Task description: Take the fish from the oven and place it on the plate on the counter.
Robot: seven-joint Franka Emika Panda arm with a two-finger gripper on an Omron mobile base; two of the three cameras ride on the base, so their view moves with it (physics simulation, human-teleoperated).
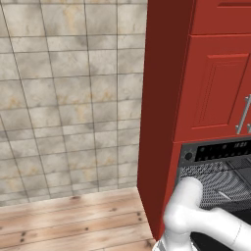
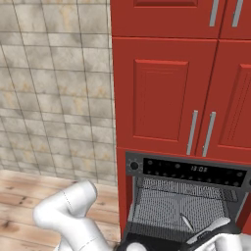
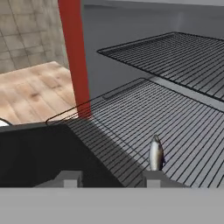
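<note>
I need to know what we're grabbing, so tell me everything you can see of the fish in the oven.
The fish is small, slender and silvery-grey, with a darker, narrowing end pointing away from the camera. It lies flat on the lower wire rack inside the open oven, under a second rack, near the rack's front. In the hand view it sits just beyond one fingertip of the hand, not yet gripped. From the right base view it shows as a pale sliver.

Even, diffuse rendered lighting is applied throughout; no glare is seen. A soft shadow is cast beside the fish on the lower rack. Slight pixel softness is observed.
</note>
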